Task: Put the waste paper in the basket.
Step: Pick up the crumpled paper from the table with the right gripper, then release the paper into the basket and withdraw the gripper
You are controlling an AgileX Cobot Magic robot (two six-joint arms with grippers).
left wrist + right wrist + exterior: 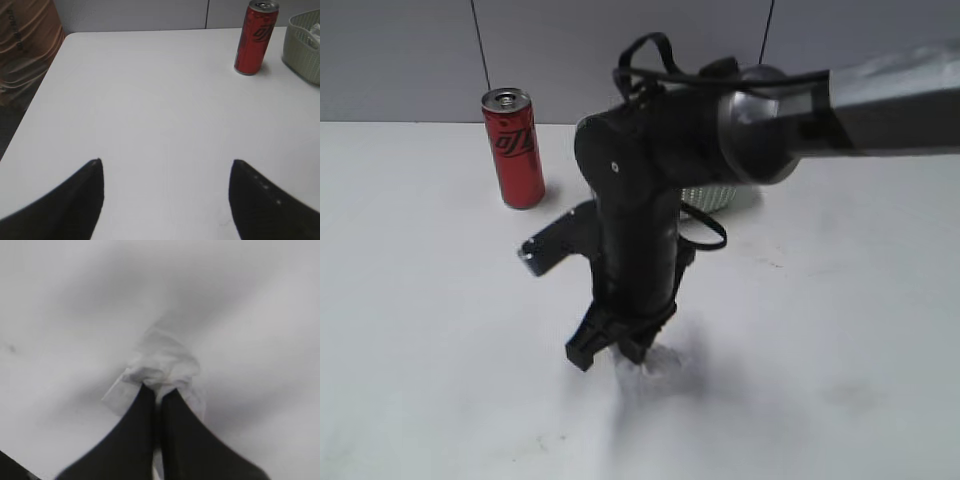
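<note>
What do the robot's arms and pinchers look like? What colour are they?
The right arm is mostly black and chunky, with a round grey joint, a grey tube behind it and thin black cables looping over the top. The right gripper and the left gripper each have two dark, smooth fingers that narrow to points. No writing or stickers show.

Worktop (420, 350): smooth, matt white surface with a faint sheen. Waste paper (162, 362): thin white tissue-like paper, soft and creased, matt, pinched between the closed matt black fingers (140, 430) of the right tool (159, 395). Right arm housing (635, 220): smooth black plastic-looking shell with a slight gloss, joined to a grey satin sleeve. Left tool (165, 172): matt black fingers spread apart. Drink can (256, 37): glossy red painted metal with a bare silvery metal top. Basket (300, 45), just right of the can: pale sage-green plastic, matt, with a perforated weave-pattern wall.
</note>
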